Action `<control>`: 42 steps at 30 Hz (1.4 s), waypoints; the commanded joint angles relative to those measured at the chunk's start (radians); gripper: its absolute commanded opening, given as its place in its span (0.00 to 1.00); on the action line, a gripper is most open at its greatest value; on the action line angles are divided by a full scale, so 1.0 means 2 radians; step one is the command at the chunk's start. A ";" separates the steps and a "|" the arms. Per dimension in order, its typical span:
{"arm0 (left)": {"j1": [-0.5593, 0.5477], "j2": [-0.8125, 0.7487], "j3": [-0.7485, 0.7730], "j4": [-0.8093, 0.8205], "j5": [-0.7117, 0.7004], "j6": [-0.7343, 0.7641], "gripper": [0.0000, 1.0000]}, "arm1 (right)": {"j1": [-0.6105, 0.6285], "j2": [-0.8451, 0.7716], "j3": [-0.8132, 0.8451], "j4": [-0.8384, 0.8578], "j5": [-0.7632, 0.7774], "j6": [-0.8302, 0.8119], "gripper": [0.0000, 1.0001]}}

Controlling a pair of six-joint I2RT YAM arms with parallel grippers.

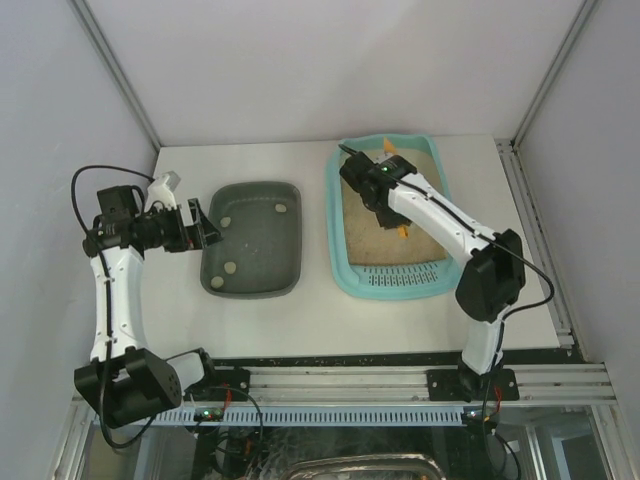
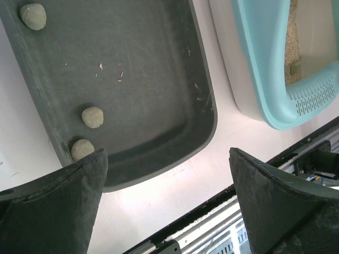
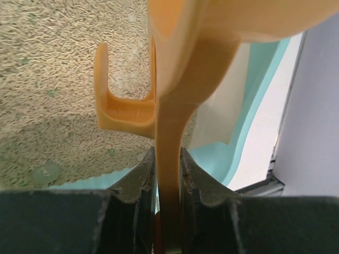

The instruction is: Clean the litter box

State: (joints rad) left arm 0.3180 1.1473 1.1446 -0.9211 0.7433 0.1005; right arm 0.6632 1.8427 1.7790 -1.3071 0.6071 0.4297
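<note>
At far left of the table point(image 1: 310, 335), the left arm reaches sideways. The left gripper point(image 1: 203, 225) hovers just beside the grey tray's left edge, not touching it. Its fingers point(image 2: 58, 206) stand wide apart with nothing between them.

Grey tray point(image 1: 290, 240): dark, rectangular, flat on the table, centre-left. Four pale lumps point(image 2: 92, 117) lie in it. In the top view, one is near the far right corner, one at the left wall and two near the near left corner. A few light crumbs are scattered on the tray floor.

Litter box point(image 1: 395, 280): turquoise, just right of the grey tray, with a narrow strip of table between them. It lies lengthwise, slotted rim at the near short end. Beige litter covers its floor, with small greenish specks in it.

Right arm: bent over the litter box from the near right side, wrist above the far half of the box. The right gripper point(image 3: 168, 177) points down toward the litter, fingers point(image 3: 132, 185) pinched tight on the handle of an orange scoop point(image 3: 169, 127). The scoop's hooked part hangs over the litter. Whether it touches the litter cannot be told.
</note>
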 commanded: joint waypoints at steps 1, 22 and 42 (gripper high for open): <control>-0.003 -0.004 0.011 0.005 0.029 0.010 1.00 | 0.000 0.058 0.044 -0.060 0.032 0.006 0.00; -0.032 0.021 0.076 0.085 -0.058 -0.049 1.00 | -0.071 0.013 -0.023 0.104 -0.369 -0.009 0.00; -0.225 0.444 0.393 0.412 -0.070 -0.336 1.00 | -0.126 0.093 0.091 0.018 -0.240 0.066 0.00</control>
State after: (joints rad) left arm -0.0917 1.9659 1.8313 -0.3042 0.5976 -0.4278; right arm 0.4179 1.9842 1.8549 -1.1923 -0.0120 0.5564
